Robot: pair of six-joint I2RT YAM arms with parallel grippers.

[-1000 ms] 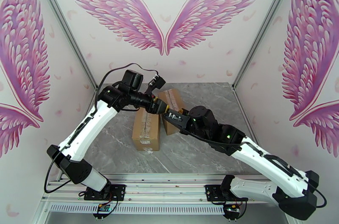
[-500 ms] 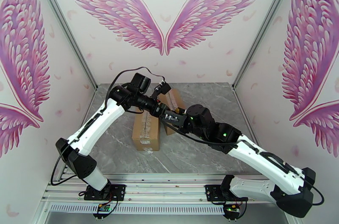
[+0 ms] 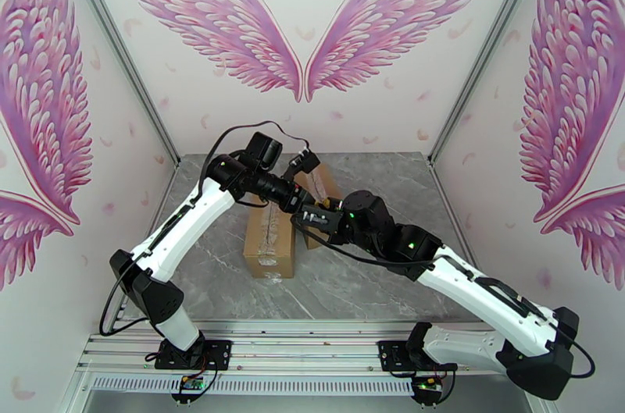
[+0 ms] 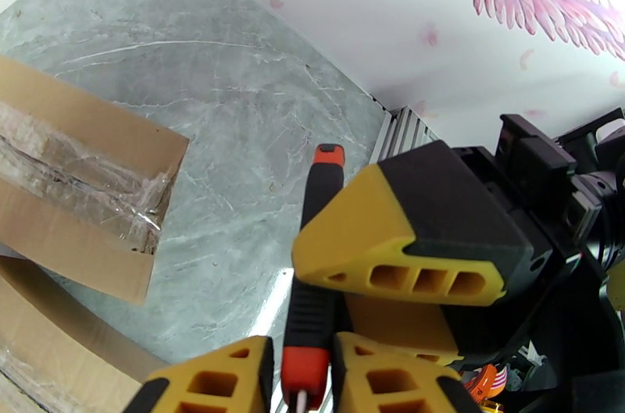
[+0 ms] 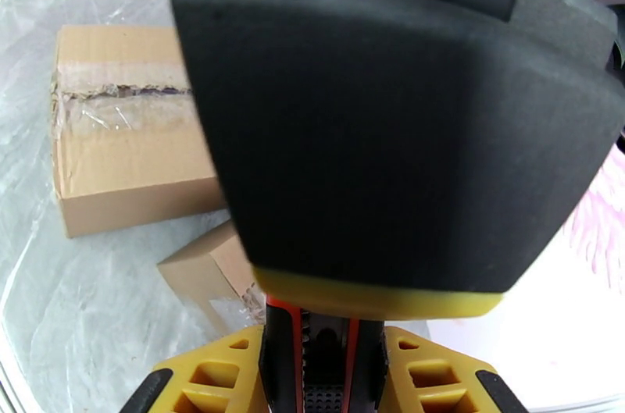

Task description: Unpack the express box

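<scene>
Taped cardboard box lies flat (second box beside it).

No legible text or labels

You've got a grey marble bench mid-frame, pink wing murals on the white walls above, and a metal rail along the bottom.
</scene>
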